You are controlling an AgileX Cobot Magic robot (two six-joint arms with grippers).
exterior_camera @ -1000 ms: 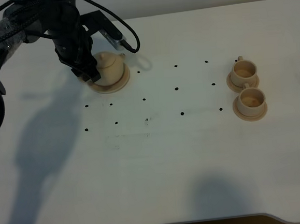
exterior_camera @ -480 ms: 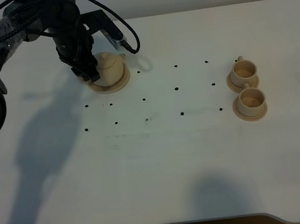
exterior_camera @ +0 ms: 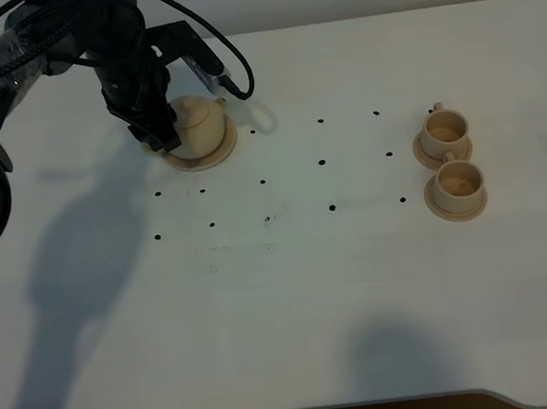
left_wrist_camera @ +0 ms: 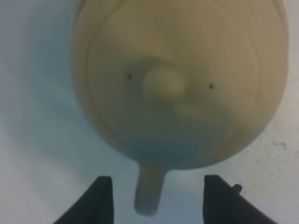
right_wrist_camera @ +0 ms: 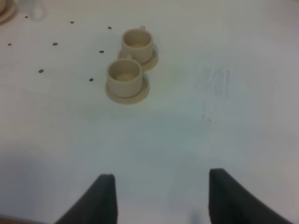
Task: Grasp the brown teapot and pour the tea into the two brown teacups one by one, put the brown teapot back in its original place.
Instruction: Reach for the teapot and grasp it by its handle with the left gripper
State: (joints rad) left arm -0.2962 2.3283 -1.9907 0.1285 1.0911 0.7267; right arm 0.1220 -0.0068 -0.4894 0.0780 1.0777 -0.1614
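The bench (exterior_camera: pixel 290 288) carries everything. The work is at its far left part, where the left pincer (exterior_camera: pixel 159 136) sits low beside the teapot (exterior_camera: pixel 201 123). The teapot rests on its wide saucer (exterior_camera: pixel 220 155), directly ahead of that pincer's fingers.

Both cups are well away from the left pincer, across the bench. The farther cup (exterior_camera: pixel 443 131) and the nearer cup (exterior_camera: pixel 457 182) each stand on a small saucer, well ahead and to the left of the right pincer (right_wrist_camera: pixel 159 186). That pincer hangs wide open over bare bench and holds nothing. No dark tea shows in either cup, so pouring looks not yet begun.

The step in hand appears to be taking hold of the teapot. In the left wrist view the handle (left_wrist_camera: pixel 149 191) points straight into the gap between the spread fingers. There is clear space on each side and neither finger touches it, so the left pincer is open around the handle, not gripping.

To do this well, I would push the pincer a little farther toward the pot so the pads cover more of the handle. I would keep the handle centred, then close firmly. The lift should be straight up and level so the saucer is not dragged along. The lid under the knob (left_wrist_camera: pixel 162 84) may be loose, so later tilting should be gentle.
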